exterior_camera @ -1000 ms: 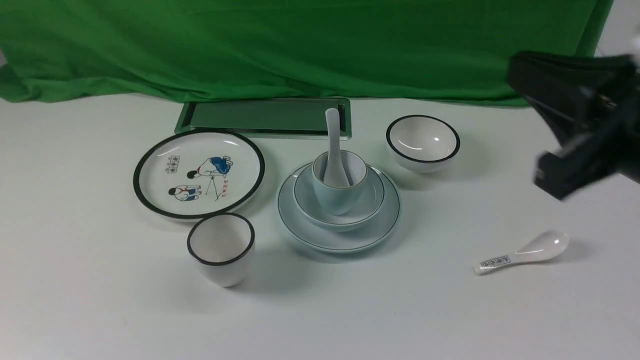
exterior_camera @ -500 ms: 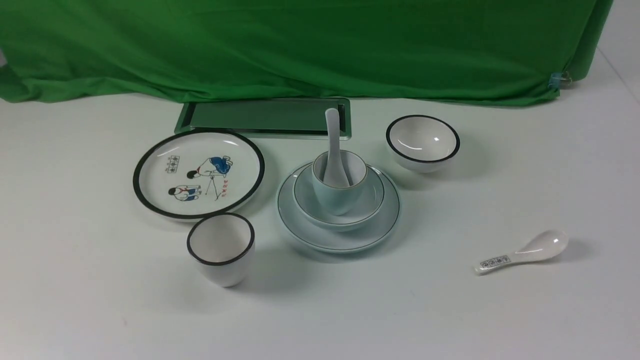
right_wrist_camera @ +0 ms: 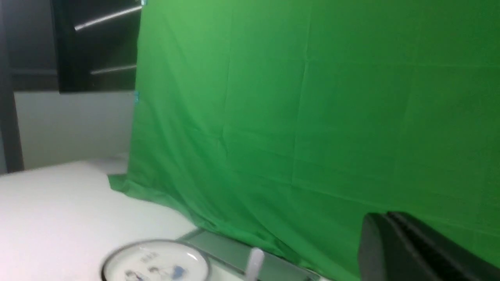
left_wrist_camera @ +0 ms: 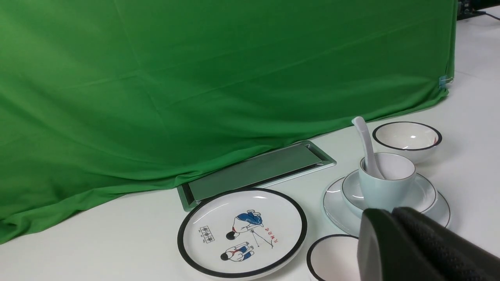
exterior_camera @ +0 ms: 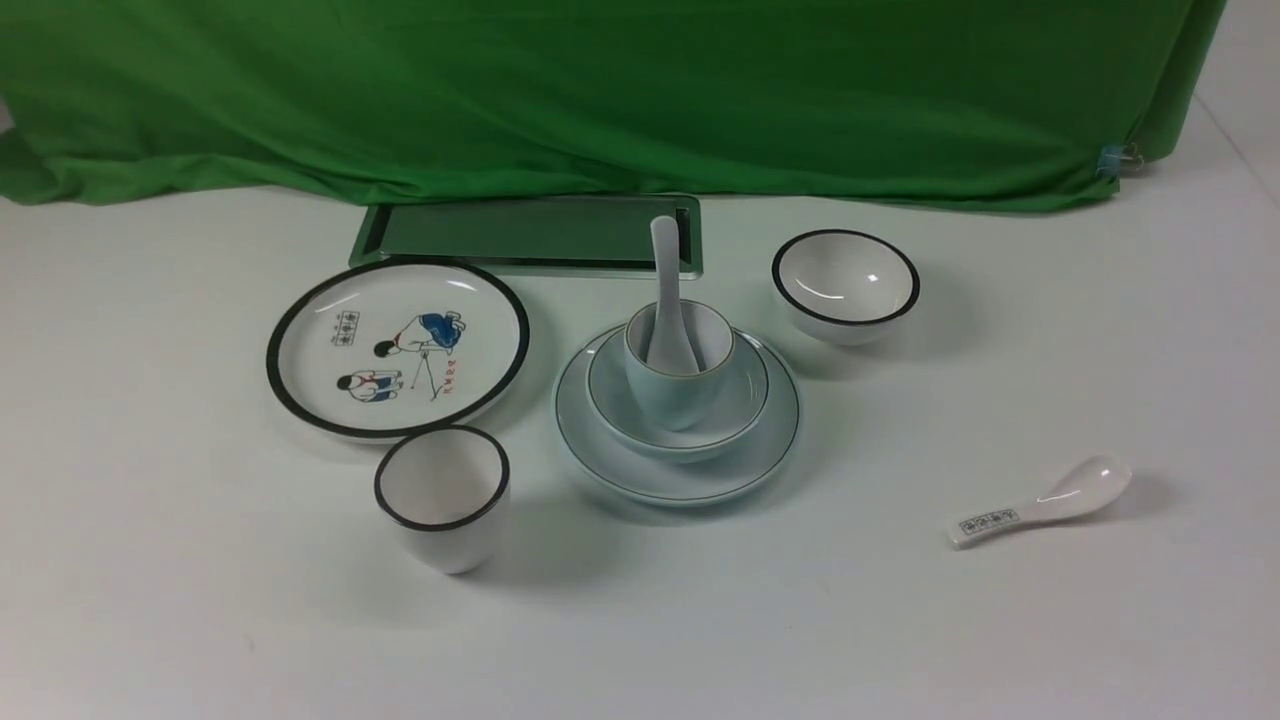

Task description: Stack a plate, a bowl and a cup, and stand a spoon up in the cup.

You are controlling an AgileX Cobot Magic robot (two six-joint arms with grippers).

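Front view high, facing forward; wrist views low; all share spoon [exterior_camera: 664,290].

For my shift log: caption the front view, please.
Stack complete: spoon stands in cup, cup in bowl, bowl on plate.

Studio-like lab setup, green backdrop cloth [exterior_camera: 600,100], white table [exterior_camera: 200,620], recessed metal hatch [exterior_camera: 530,232]

Green backdrop [right_wrist_camera: 312,117], white table [right_wrist_camera: 58,203], blurred cartoon plate [right_wrist_camera: 156,262], tip of spoon [right_wrist_camera: 256,260], black pincer [right_wrist_camera: 394,249]
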